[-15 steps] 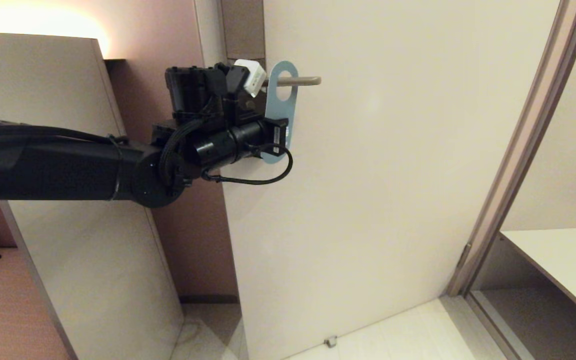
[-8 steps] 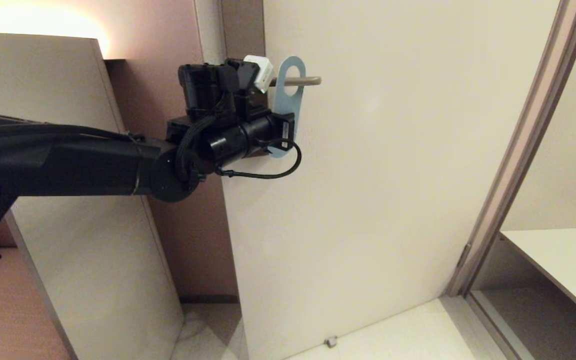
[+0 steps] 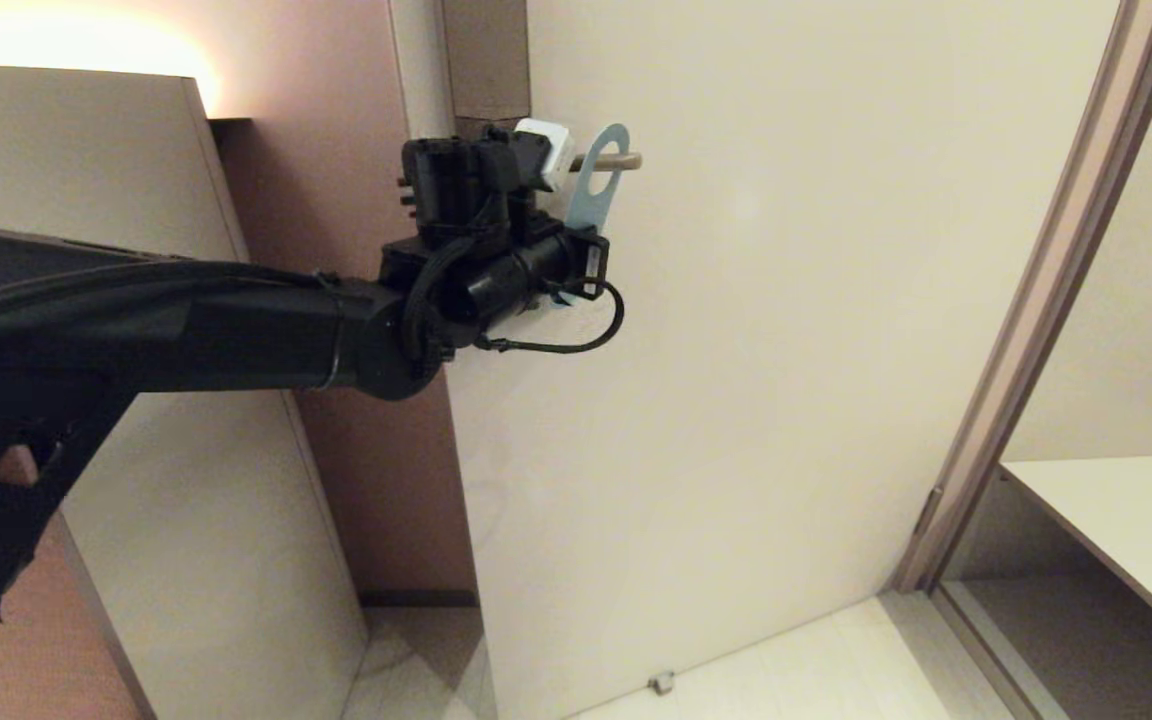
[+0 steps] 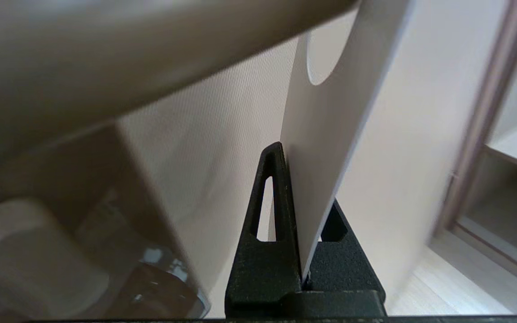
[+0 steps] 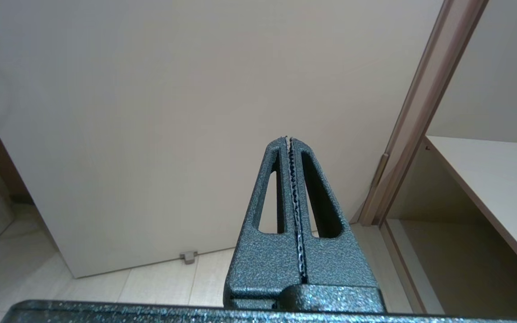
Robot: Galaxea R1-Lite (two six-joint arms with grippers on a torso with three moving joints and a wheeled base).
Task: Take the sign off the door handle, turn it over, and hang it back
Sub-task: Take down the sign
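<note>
Your sign (image 3: 595, 185) hangs with its oval hole around the door handle (image 3: 621, 160), close to the lever's free end, and it is turned nearly edge-on to the head camera, showing a thin strip of its teal-blue face. From the left wrist camera you get the pale face of the sign (image 4: 330, 148) rising from between the fingers, with the curved rim of the hole near the top and the handle (image 4: 128, 58) crossing overhead as a broad blurred bar. Your left gripper (image 4: 305, 273) is clamped on the sign's lower part, a black finger on each face of the card; in the head view the wrist hides that grip, so you can only presumably place it behind the black housing (image 3: 536, 270). The door (image 3: 786, 350) stands pale and plain behind all this. Your right gripper (image 5: 290, 139) is parked low facing the door's lower part, its toothed jaws pressed together on nothing, with a small doorstop (image 5: 188, 256) on the floor beyond.
</note>
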